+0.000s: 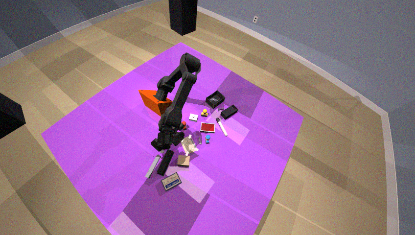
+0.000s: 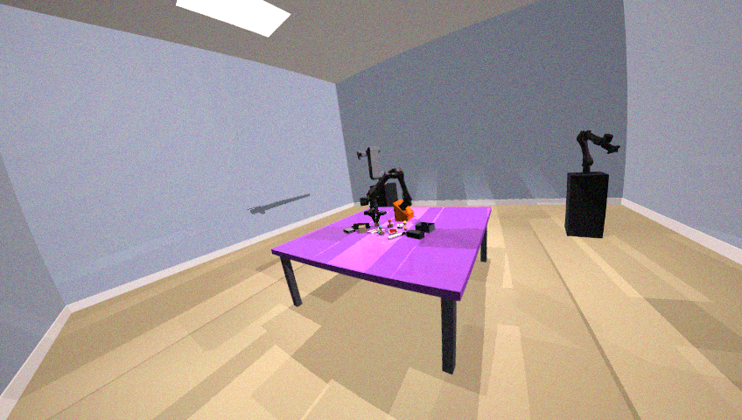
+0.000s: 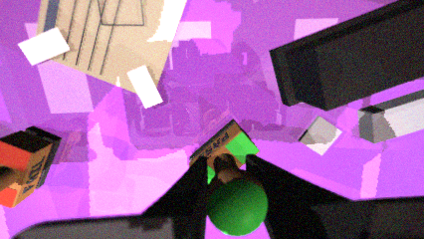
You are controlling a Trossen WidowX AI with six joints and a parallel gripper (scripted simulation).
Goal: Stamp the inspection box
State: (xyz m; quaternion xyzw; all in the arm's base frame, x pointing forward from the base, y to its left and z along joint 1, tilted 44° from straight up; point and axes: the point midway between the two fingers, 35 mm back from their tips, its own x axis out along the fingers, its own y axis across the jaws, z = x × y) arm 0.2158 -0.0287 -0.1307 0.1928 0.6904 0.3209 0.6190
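Note:
My gripper (image 3: pixel 226 162) (image 2: pixel 375 222) is open around the PASS stamp (image 3: pixel 237 206), with a finger on each side of the handle below its green ball knob. Its wooden base, with green patches and PASS lettering, shows just beyond the fingertips; I cannot tell if it touches the bench. The card (image 3: pixel 134 55) (image 1: pixel 188 144), tan with ruled lines and a drawn box, lies beyond the stamp to the upper left in the wrist view, with white pieces at its corners. The red ink pad (image 1: pixel 207 127) is open, right of the arm in the top view. The arm hides the stamp there.
A red stamp (image 3: pixel 20 164) (image 1: pixel 183 124) stands left in the wrist view. A black block (image 3: pixel 348 55) (image 1: pixel 166 162), grey bar (image 3: pixel 403 119) (image 1: pixel 152 166) and small pale cube (image 3: pixel 320 135) are right. Blue (image 1: pixel 207 138) and yellow (image 1: pixel 204 112) stamps and a marker (image 1: pixel 222 128) surround the pad.

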